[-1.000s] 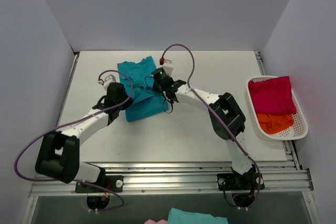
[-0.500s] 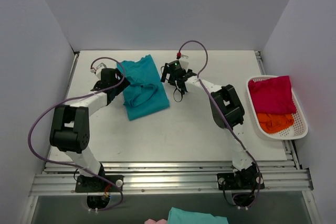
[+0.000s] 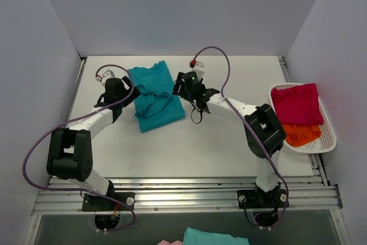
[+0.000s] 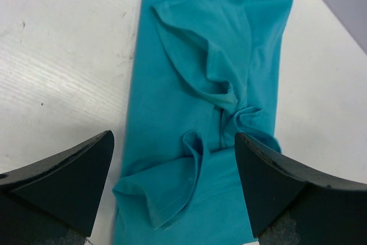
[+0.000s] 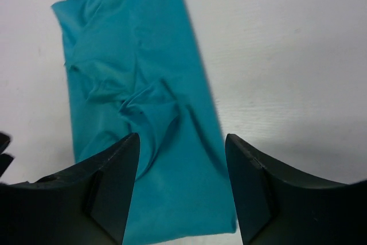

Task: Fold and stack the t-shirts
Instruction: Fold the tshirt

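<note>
T-shirts sit in 2 places in the top view. The teal t-shirt [image 3: 156, 100] lies on the table [image 3: 189, 142] toward its far side, doubled lengthwise into a narrow band. The crimson t-shirt [image 3: 295, 102] and orange t-shirt [image 3: 299, 134] lie unfolded in the basket [image 3: 330, 142] at the right edge. The left gripper [image 3: 123, 91] hangs just beside the band's left edge and the right gripper [image 3: 182, 87] just beside its right edge. From up here their jaws are too small to read.

In the left wrist view the fingers [image 4: 63, 182] are spread wide with nothing between them, and the cloth lies below and ahead. This view shows a loose sleeve flap across the band and creases bunched at mid-length.

In the right wrist view, slightly blurred, the fingers [image 5: 103, 187] stand apart and hold nothing. It shows the band's right edge running straight, with bare table beyond.

Shirt 1 of 3 looks mid-fold: the lengthwise fold is made, the crosswise fold not yet. The next move likely calls for each gripper to pinch a corner at 1 end of the band and carry it over to the other end. The bunched middle may need flattening first. Only the top view shows the basket and the 2 shirts waiting in it.
</note>
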Motion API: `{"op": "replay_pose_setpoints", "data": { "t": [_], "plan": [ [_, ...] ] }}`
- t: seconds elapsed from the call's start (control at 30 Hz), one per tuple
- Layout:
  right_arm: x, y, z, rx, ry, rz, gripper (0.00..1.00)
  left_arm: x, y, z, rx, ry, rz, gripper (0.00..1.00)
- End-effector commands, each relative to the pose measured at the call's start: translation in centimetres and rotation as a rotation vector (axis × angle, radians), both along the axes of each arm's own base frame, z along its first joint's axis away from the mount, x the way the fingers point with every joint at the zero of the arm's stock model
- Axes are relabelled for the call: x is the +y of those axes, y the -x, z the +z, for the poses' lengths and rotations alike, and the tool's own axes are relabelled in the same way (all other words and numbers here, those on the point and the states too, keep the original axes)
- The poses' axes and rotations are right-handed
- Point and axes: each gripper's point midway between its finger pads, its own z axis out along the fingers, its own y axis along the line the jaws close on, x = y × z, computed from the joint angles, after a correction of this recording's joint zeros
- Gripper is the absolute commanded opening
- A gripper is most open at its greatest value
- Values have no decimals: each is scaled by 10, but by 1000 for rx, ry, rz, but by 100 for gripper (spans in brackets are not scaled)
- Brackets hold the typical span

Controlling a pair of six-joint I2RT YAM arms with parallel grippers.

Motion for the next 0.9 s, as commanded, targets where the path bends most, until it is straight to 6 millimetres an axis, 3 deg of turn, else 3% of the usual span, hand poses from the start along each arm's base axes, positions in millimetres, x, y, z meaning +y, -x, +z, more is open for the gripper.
{"op": "replay_pose_setpoints", "data": {
  "t": [0.0,0.07,0.13,0.27,0.57,0.73,0.87],
  "plan": [
    [56,22,3,-2,-34,112,57,-4,1,1,-29,10,-30,95],
    [75,28,-8,13,-30,146,56,-6,3,-4,-17,14,-39,95],
    [83,31,-22,38,-23,153,55,-6,4,-4,-19,11,-43,95],
    [96,32,-29,54,-27,167,54,-3,9,-8,-15,-4,-47,95],
    [93,32,-41,71,8,145,52,-4,8,-10,-21,8,-55,95],
    [92,26,-62,100,27,141,45,-6,7,-13,-22,16,-62,95],
    [93,16,-67,107,24,137,44,-4,8,-18,-11,10,-60,95]
  ]
}}
